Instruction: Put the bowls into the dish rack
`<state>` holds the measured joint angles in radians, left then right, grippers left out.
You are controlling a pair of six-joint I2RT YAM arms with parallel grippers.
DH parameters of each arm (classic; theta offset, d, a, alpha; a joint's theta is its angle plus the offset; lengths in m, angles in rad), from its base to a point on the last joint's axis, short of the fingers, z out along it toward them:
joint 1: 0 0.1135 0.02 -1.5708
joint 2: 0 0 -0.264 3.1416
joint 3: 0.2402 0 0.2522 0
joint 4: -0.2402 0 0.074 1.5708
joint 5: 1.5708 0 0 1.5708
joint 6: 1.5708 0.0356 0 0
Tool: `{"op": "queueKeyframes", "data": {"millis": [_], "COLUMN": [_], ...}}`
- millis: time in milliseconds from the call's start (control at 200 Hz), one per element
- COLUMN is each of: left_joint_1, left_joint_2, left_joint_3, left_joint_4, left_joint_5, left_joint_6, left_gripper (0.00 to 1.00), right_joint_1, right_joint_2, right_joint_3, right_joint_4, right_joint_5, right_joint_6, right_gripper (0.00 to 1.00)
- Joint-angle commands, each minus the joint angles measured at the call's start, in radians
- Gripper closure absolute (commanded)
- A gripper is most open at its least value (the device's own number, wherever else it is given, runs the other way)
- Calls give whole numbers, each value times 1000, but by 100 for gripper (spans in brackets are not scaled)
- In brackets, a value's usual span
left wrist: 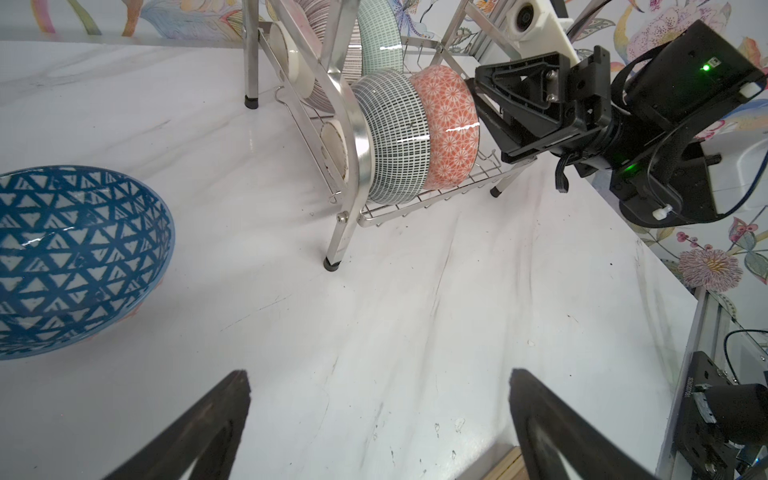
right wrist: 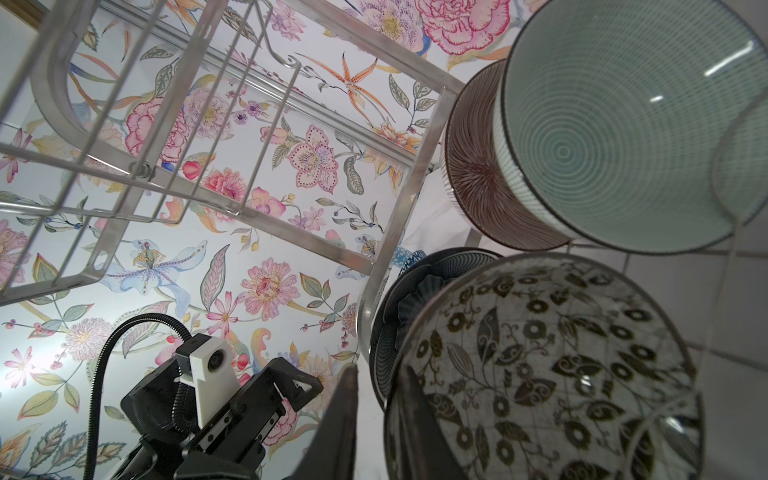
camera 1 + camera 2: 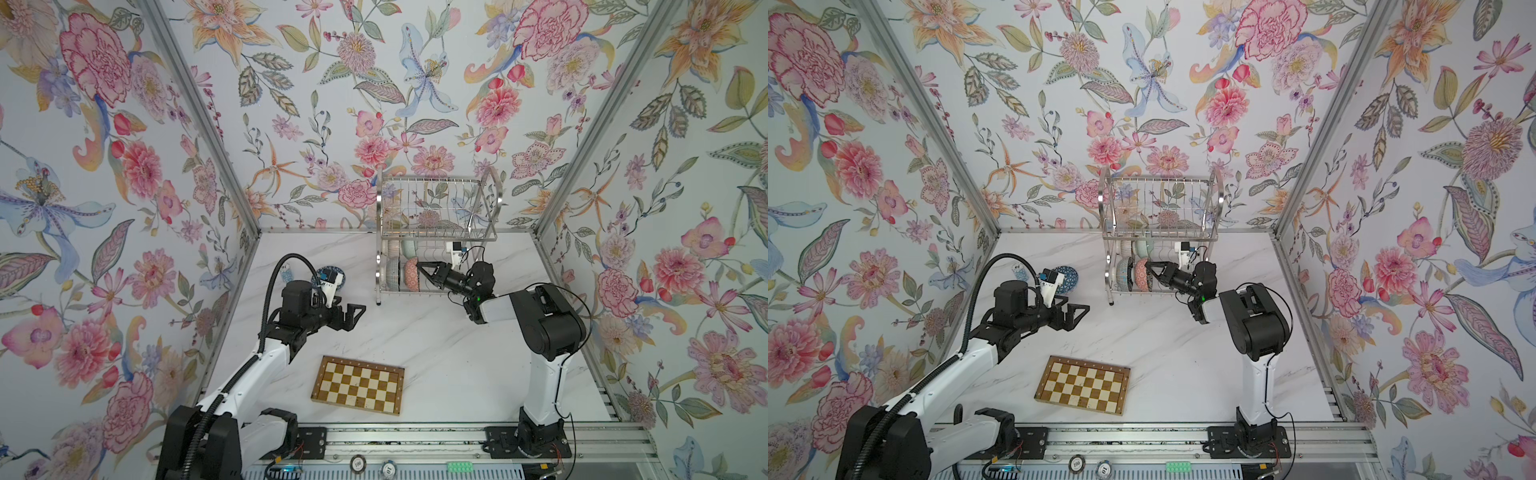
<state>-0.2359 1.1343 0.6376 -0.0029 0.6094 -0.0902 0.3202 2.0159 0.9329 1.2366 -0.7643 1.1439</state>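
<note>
The black-and-white floral bowl (image 2: 540, 374) is seated on edge in the lower tier of the dish rack (image 3: 440, 239), against a dark navy bowl (image 2: 399, 303). Its rim is straddled by the narrowly parted right gripper (image 3: 420, 266); a grip cannot be confirmed. If a finger is dragged on withdrawal, the bowl could be tipped out. The left gripper (image 3: 357, 318) is held wide open, empty, near the blue lattice bowl (image 1: 75, 257) on the table (image 3: 436, 353)

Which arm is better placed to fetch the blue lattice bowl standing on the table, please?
Left. Its open, empty end effector hovers beside the blue lattice bowl on the table, while the right end effector is at the red-patterned bowl in the dish rack, farther away.
</note>
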Motion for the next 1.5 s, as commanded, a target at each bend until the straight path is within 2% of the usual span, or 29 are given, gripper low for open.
{"op": "queueKeyframes", "data": {"millis": [0, 305, 490, 751, 991, 1211, 1496], "left_joint_1": [-7, -6, -7, -6, -8, -8, 1], "left_joint_2": [-11, -15, -11, -11, -16, -2, 56], "left_joint_3": [37, 43, 55, 72, 80, 103, 195], "left_joint_4": [-24, -40, -69, -134, -165, -201, -300], "left_joint_5": [-47, -97, -167, -349, -448, -514, -594], "left_joint_6": [4, 1, 4, 10, 4, -40, -99], "left_gripper": [1, 1, 1, 1, 1, 1, 2], "right_joint_1": [2, -1, -1, -3, -3, 0, 33], "right_joint_2": [-47, -85, -120, -178, -222, -276, -388], "right_joint_3": [-21, -73, -110, -172, -224, -268, -324], "right_joint_4": [0, 3, 1, -15, -30, -76, -227], "right_joint_5": [21, 43, 61, 85, 105, 128, 205], "right_joint_6": [-35, -59, -78, -122, -169, -242, -422], "right_gripper": [78, 74, 73, 71, 68, 67, 66]}}
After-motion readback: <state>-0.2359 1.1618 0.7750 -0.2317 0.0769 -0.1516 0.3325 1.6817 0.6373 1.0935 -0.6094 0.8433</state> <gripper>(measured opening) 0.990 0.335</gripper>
